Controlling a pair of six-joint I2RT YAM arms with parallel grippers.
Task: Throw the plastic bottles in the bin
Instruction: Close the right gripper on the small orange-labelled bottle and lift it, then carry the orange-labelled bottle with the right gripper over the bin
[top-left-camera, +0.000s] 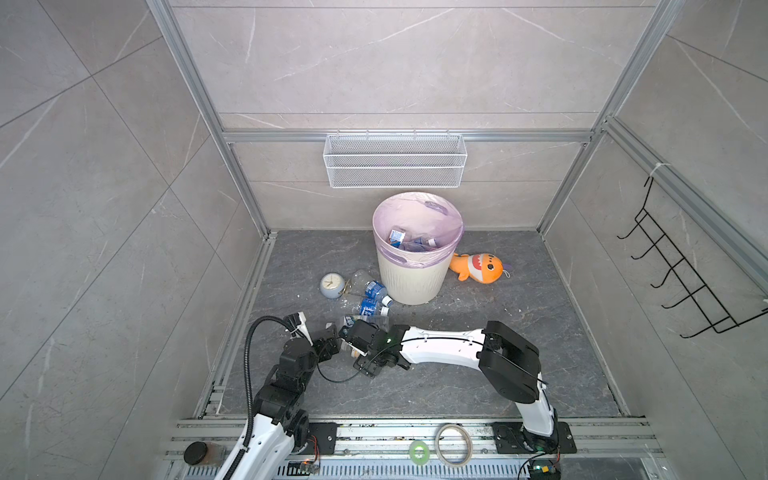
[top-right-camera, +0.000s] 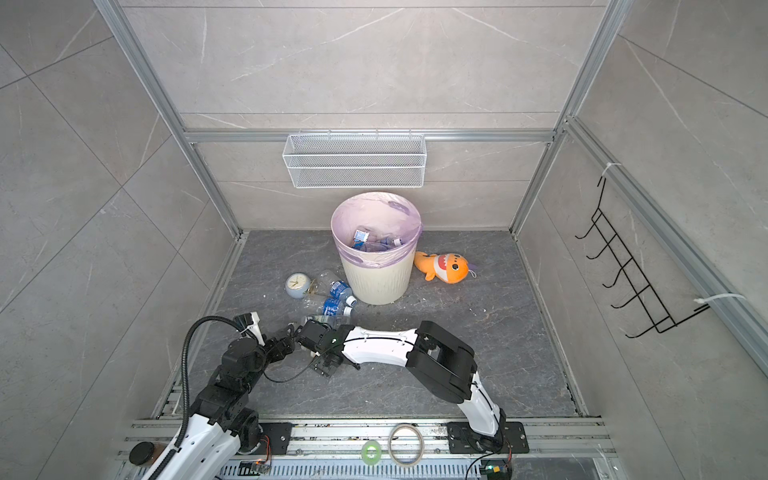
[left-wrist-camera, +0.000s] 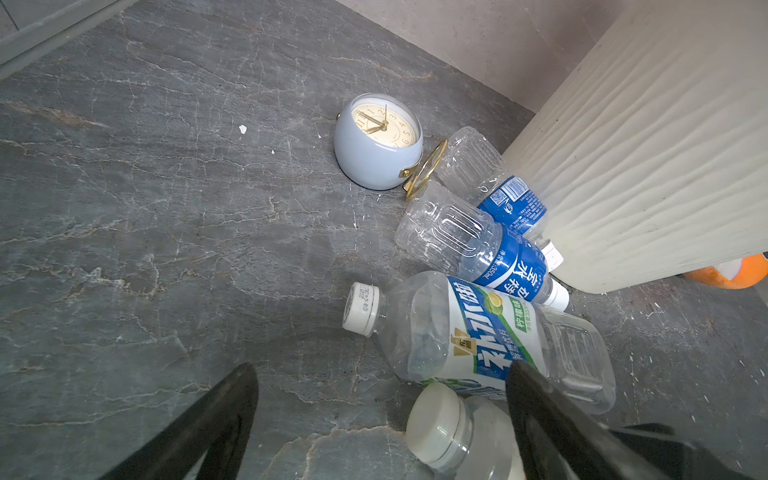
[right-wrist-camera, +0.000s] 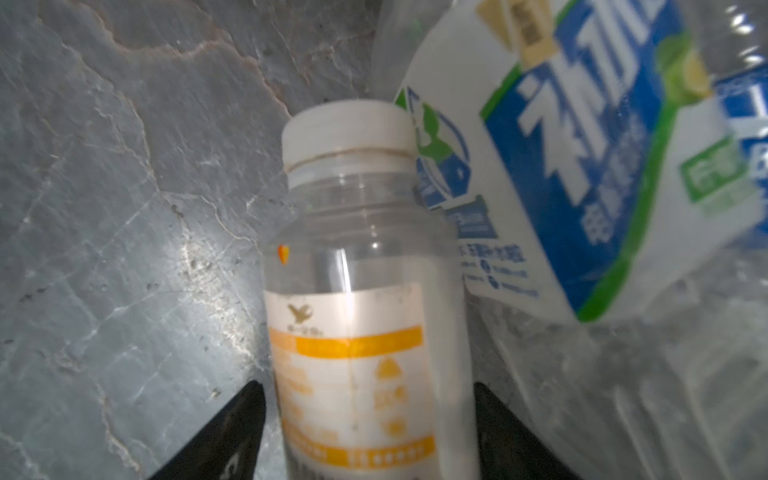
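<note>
right gripper (right-wrist-camera: 370, 432) low over floor, fingers either side of small bottle with orange label (right-wrist-camera: 357, 291), close on its sides; grip not certain. left gripper (left-wrist-camera: 382, 415) spread wide, holding nothing. green-label bottle (left-wrist-camera: 478, 332) lies touching small one. two blue-label bottles (top-left-camera: 372, 297) beside bin (top-left-camera: 415, 274), near clock (top-left-camera: 331, 285). more bottles inside bin.

Grey stone floor (top-left-camera: 478, 332), w/ bin (top-left-camera: 413, 278), clock (top-left-camera: 331, 285), plush shark (top-left-camera: 478, 268), bottles (top-left-camera: 374, 297)

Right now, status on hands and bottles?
Left hand open, empty. Right hand straddling yellow-label bottle, grip unconfirmed. Green-label bottle crowding right beside it.
</note>
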